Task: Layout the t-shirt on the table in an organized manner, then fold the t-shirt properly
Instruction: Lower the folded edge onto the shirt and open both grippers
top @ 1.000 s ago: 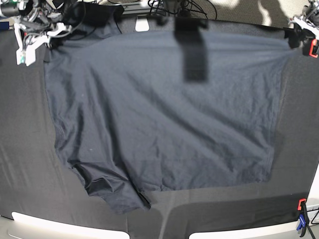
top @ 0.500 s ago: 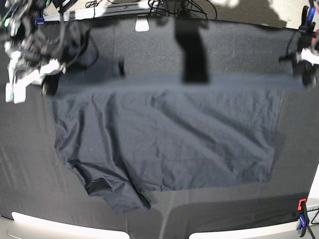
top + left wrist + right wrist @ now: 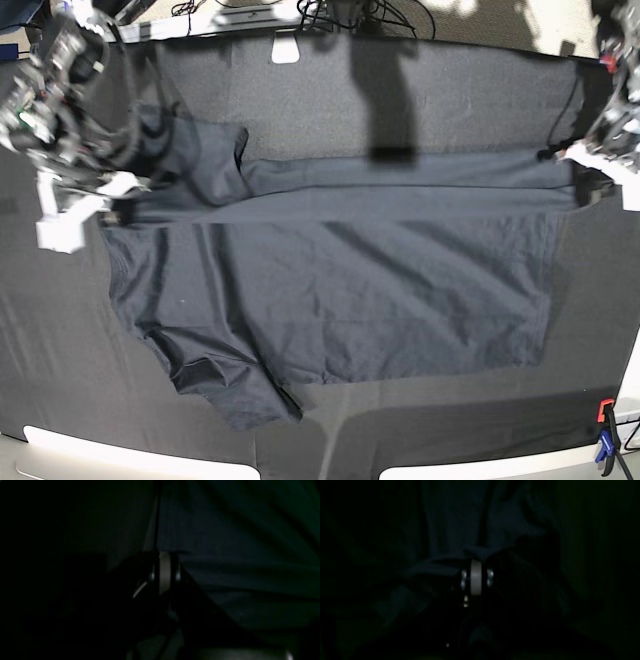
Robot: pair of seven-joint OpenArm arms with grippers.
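1. Where it lies mid-frame on the bench (image 3: 60, 350), the t-shirt (image 3: 340, 290) is doubled along its upper edge, one sleeve bunched at lower left.
2. Left fingers (image 3: 590, 185), at the right edge of the base view, are clamped on the t-shirt's folded upper edge.
3. Right fingers (image 3: 118, 207), at upper left, pinch the opposite end.
4. Wrist views: very dark; fabric visible ahead of closed fingers.

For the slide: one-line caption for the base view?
Both end effectors pull the t-shirt's far edge forward over the table, mid-fold.
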